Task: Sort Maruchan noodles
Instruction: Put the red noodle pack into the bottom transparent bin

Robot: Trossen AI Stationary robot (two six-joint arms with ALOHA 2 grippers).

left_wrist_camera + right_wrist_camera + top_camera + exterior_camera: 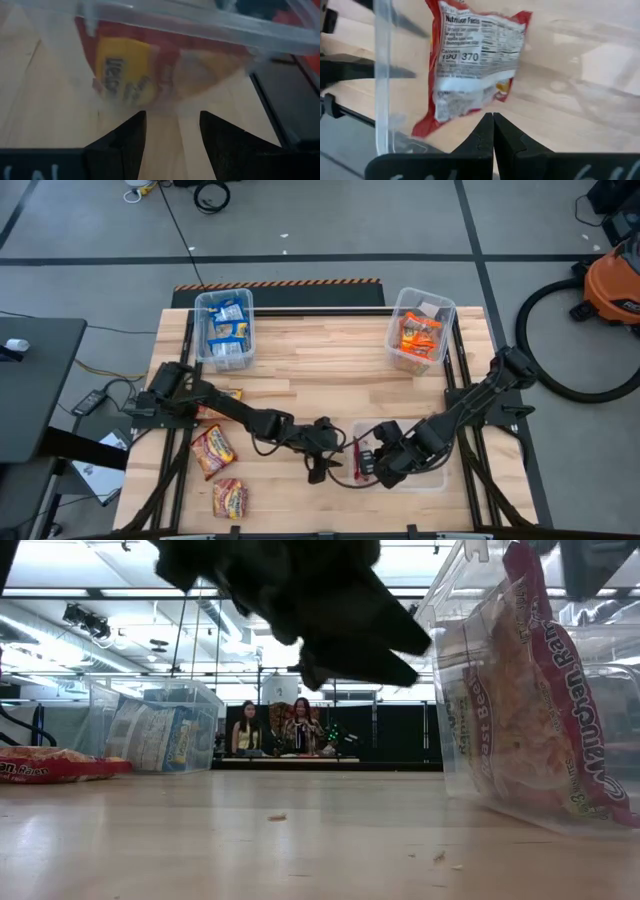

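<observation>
Maruchan noodles, one red packet (477,65), were seen inside the near clear bin (382,100), just ahead of the pressed-together right gripper (493,131); the left gripper (172,132) was spread outside the wall.

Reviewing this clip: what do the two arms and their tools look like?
Both arms are black and jointed, with black cables along them. The left tool and right tool each end in two flat, dark, tapering fingers. White lettering marks the tool bodies in both wrist views.

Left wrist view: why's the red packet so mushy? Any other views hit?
Left wrist view: the red packet sits behind the clear bin wall, soft and smeared. Low view: the arm is a backlit silhouette. Right wrist view: the packet's label is legible.
</observation>
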